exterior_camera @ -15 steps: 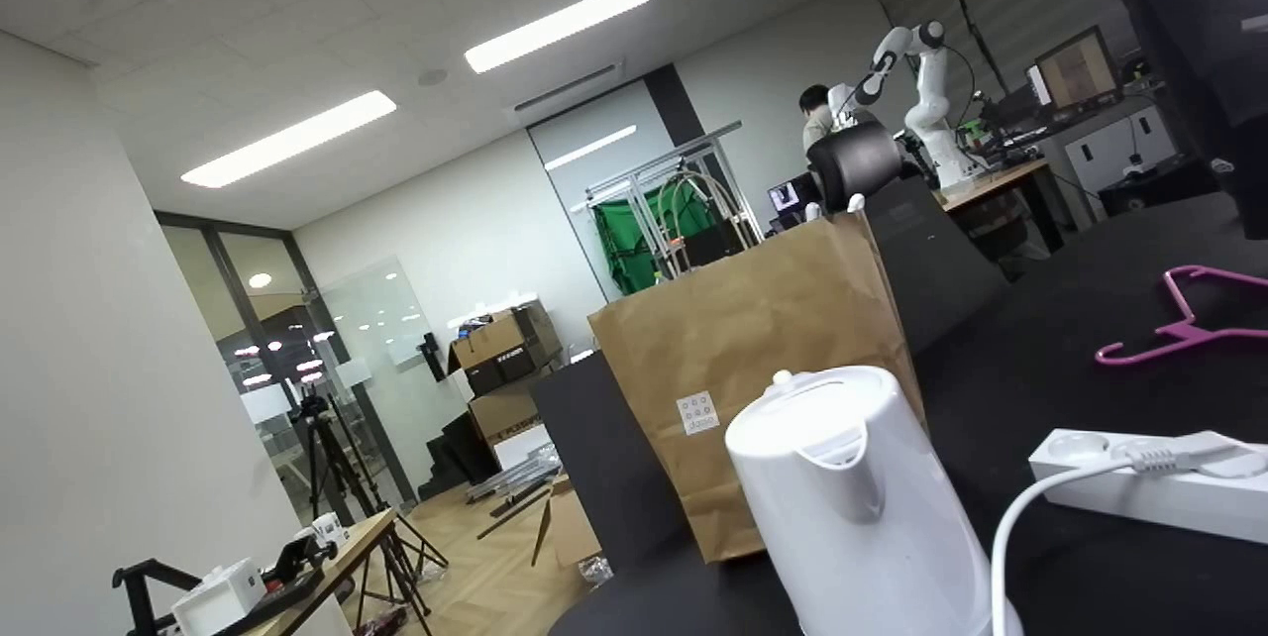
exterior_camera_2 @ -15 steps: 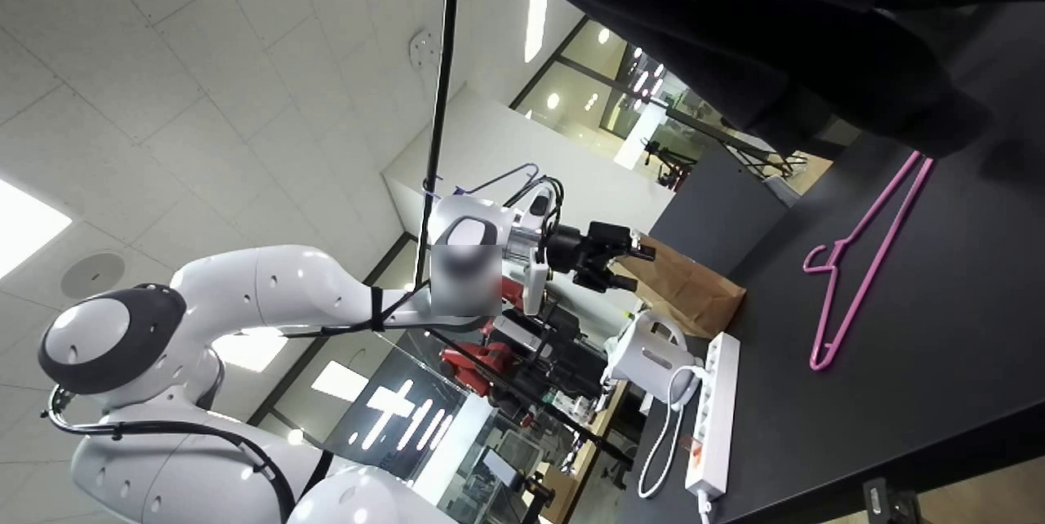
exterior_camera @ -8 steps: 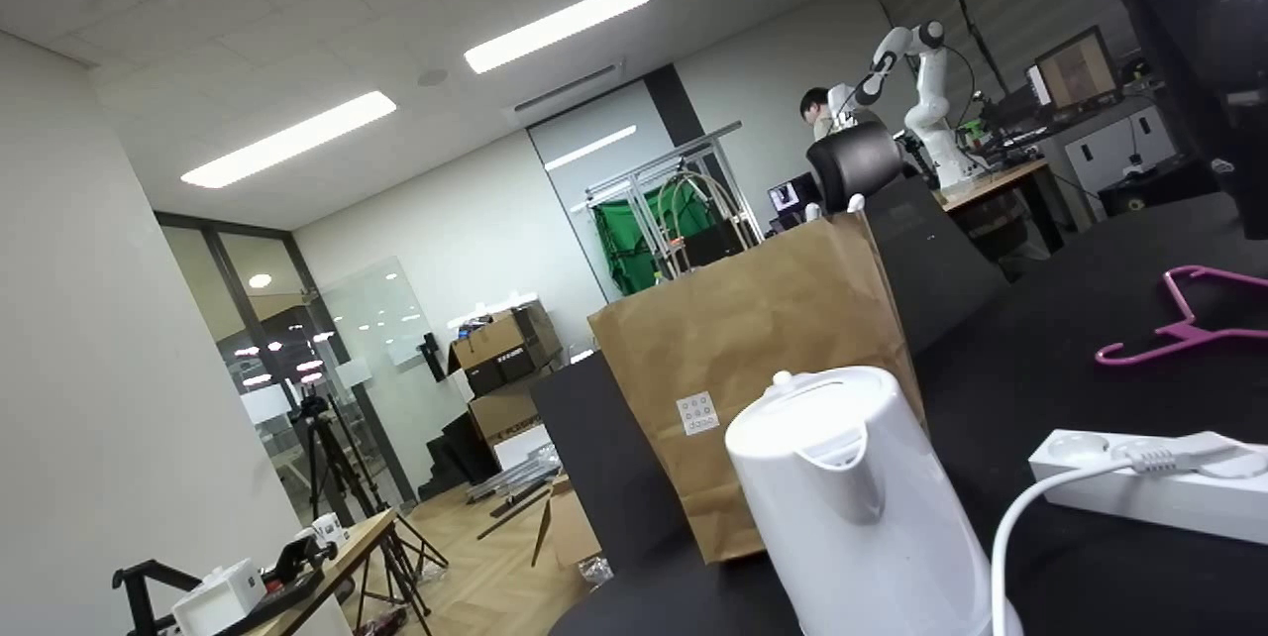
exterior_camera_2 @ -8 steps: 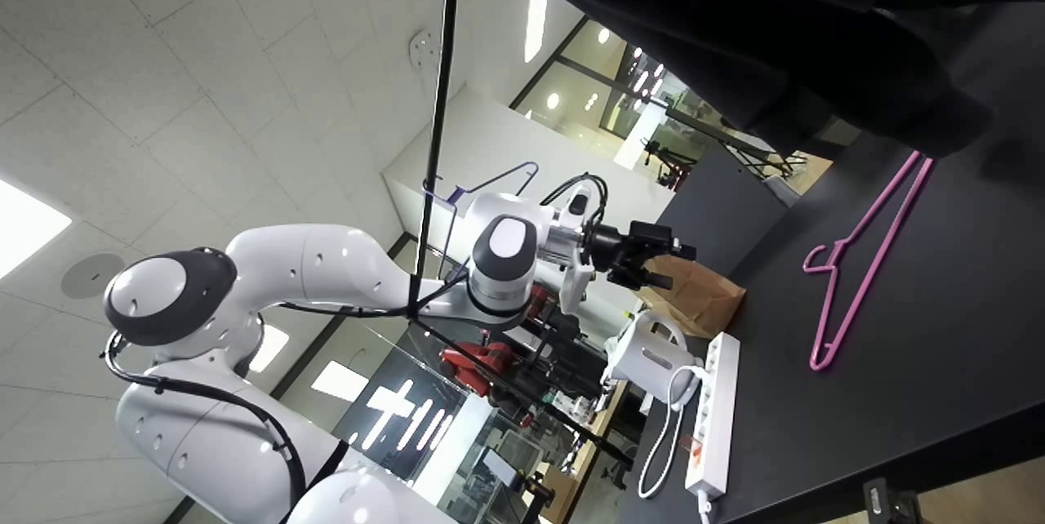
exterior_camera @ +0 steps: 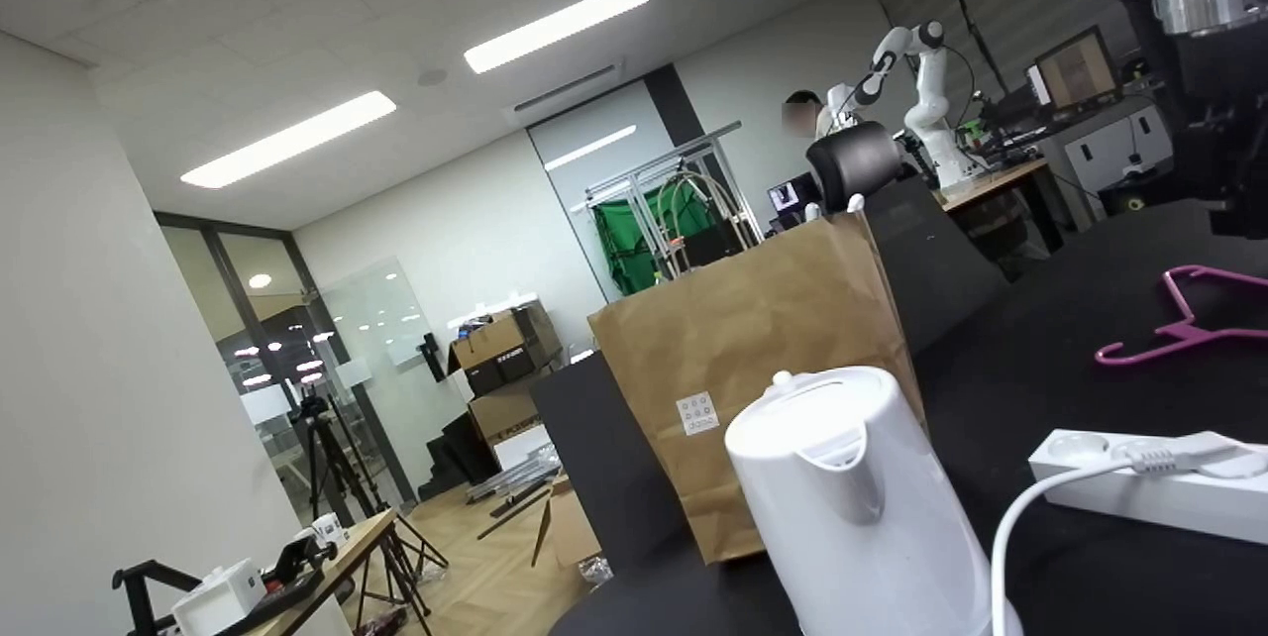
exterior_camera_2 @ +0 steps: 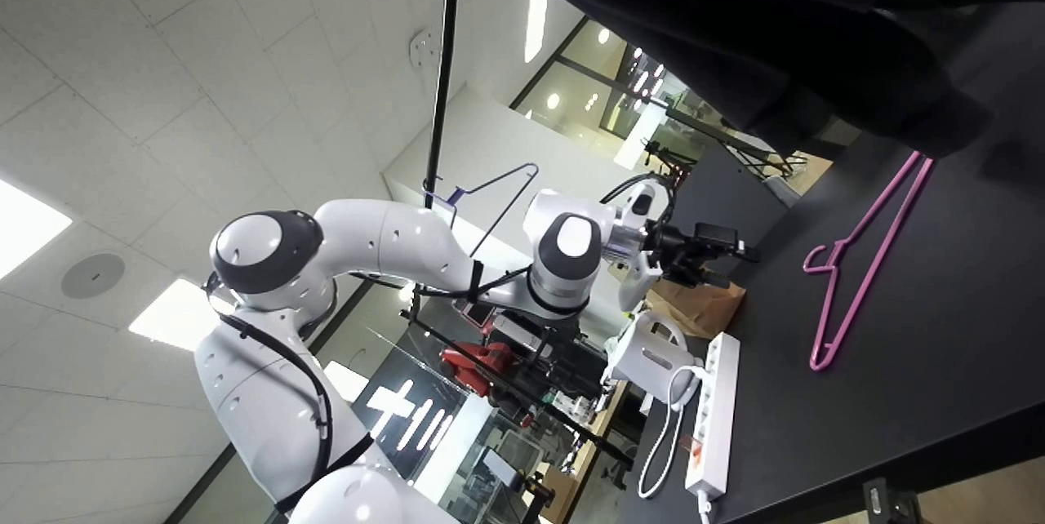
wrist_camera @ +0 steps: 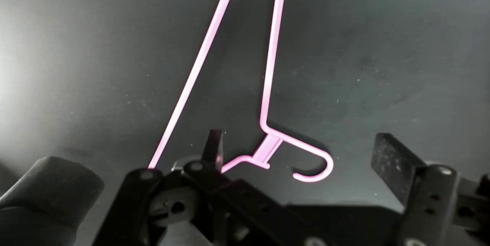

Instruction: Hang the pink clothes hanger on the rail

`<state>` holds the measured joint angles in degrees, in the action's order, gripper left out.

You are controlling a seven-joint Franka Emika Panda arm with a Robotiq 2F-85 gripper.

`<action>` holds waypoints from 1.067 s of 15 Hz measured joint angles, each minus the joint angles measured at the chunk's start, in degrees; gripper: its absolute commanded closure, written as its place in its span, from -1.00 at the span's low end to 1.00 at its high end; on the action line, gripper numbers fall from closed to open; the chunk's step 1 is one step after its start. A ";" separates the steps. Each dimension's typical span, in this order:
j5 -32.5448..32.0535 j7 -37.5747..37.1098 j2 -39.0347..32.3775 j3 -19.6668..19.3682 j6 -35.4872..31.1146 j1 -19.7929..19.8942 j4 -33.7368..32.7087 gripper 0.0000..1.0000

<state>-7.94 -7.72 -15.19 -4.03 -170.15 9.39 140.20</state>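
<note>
The pink clothes hanger [exterior_camera_2: 834, 255] lies flat on the black table, also in an exterior view [exterior_camera: 1184, 330] and the wrist view [wrist_camera: 268, 148]. Its far end is hidden behind dark cloth. My gripper [exterior_camera_2: 737, 267] is open and empty, above the table and short of the hook side. In the wrist view the fingers [wrist_camera: 299, 138] stand wide apart, with the hook and neck showing between them. The left finger covers part of one shoulder. The gripper also shows at the right edge of an exterior view [exterior_camera: 1233, 205]. The rail [exterior_camera_2: 442, 83] is a black bar.
A purple hanger [exterior_camera_2: 457, 194] hangs on the rail. A white kettle [exterior_camera: 852, 497], a brown paper bag [exterior_camera: 753, 339] and a white power strip [exterior_camera_2: 713, 418] with a cable stand near the arm. Dark cloth [exterior_camera_2: 775, 42] covers the upper right; a dark object [wrist_camera: 49, 196] shows beside the gripper.
The arm has moved right in an exterior view, away from the rail and closer to the pink hanger. The gripper has come into sight at an exterior view's right edge. The hanger has not moved.
</note>
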 measured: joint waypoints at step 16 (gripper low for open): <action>9.19 -2.49 -21.72 -5.70 12.70 -8.00 -18.80 -0.49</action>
<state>1.26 -10.21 -36.91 -9.73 -157.45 1.39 121.40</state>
